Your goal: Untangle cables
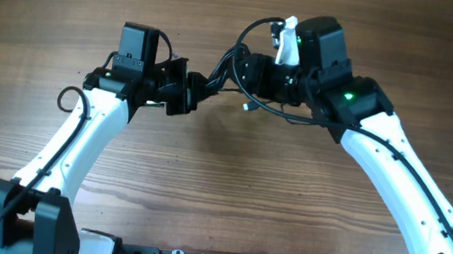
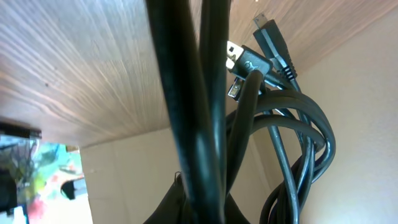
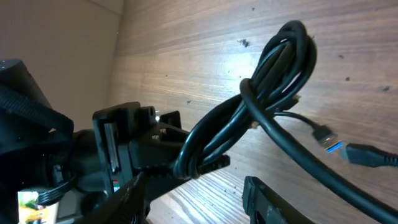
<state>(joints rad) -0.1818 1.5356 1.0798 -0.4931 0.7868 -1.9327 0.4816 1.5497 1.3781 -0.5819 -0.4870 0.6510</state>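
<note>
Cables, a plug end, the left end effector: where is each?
cables [image 3: 280, 62], right wrist view, the bunched loop.
plug end [image 3: 333, 147], right wrist view, blue tip.
left end effector [image 1: 195, 89], overhead view, between its fingertips.

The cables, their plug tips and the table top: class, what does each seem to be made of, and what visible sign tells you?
Cables: likely a rubber or soft plastic sheath, smooth black with a slight sheen; they bend in tight loops.
Plug tips: apparently bare metal, bright and reflective.
Table top: wood or wood-look laminate, glossy, with streaked grain; the look leaves open which.
</note>
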